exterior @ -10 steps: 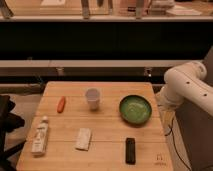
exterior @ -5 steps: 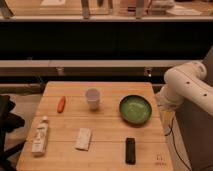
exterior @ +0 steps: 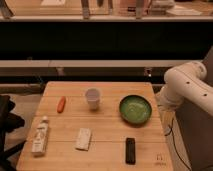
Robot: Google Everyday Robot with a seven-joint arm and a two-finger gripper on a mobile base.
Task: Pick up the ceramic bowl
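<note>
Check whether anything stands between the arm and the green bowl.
Nothing visible does. The bowl sits near the table's right edge, beside the arm; the cup and remote lie clear of it. The gripper is out of view.

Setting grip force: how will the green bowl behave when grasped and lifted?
The ceramic bowl looks glossy, so its rim may slip in a pinch. Wide, shallow and sitting flat on the table, it probably slides rather than tips if nudged. Being ceramic, it is likely heavy for its size and chip-prone. The gripper is out of view; only the arm shows beside the table.
</note>
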